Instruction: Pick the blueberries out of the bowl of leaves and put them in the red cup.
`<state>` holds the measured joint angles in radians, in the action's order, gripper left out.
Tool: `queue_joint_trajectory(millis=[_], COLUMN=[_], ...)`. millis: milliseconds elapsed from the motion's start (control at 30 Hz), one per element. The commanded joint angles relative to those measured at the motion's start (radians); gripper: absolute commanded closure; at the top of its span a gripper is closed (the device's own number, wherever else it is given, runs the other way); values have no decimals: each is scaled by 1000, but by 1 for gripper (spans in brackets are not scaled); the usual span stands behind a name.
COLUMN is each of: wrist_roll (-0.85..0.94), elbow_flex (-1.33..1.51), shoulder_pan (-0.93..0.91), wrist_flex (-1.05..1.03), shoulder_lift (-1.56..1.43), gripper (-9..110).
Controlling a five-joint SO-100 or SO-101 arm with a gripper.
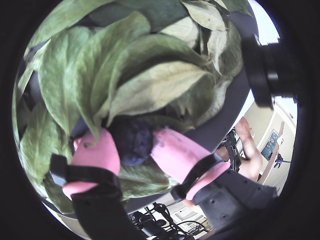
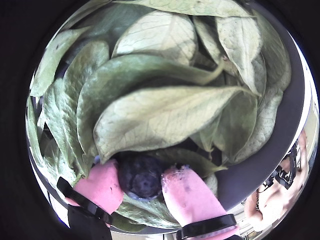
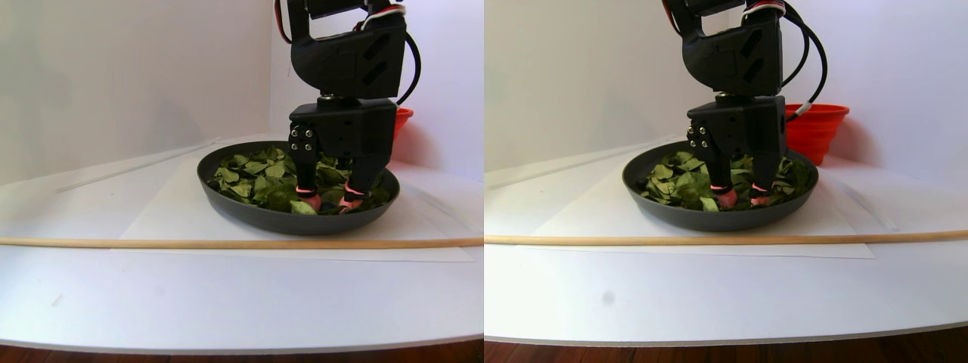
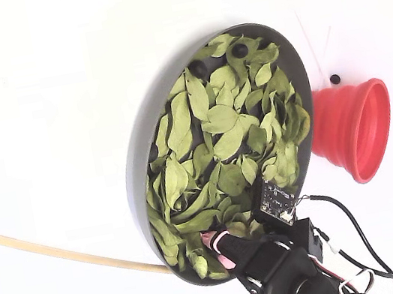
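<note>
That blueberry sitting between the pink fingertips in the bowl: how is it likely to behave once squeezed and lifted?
The blueberry looks round and smooth, so it may roll or squirt sideways from the gripper if pinched off-centre. It is probably soft, so hard pressure could bruise it. A large leaf lies just beyond it and, being light, may drag along.

A dark blueberry (image 2: pixel 139 179) sits between the pincer's (image 2: pixel 145 186) pink fingertips (image 2: pixel 186 196), among green leaves (image 2: pixel 165 115) in the grey bowl (image 4: pixel 136 150); the red cup (image 4: pixel 353 131) stands beyond the bowl's rim.
</note>
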<state>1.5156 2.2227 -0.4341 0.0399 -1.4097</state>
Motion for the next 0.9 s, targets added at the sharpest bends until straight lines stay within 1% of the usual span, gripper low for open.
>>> queue_joint_trajectory(millis=[0,867], wrist_roll=[9,35], elbow_flex=[2,14], shoulder_pan=[-8,-29], wrist_flex=[-3,-117], shoulder_lift=[-106,-285], gripper=[88,88])
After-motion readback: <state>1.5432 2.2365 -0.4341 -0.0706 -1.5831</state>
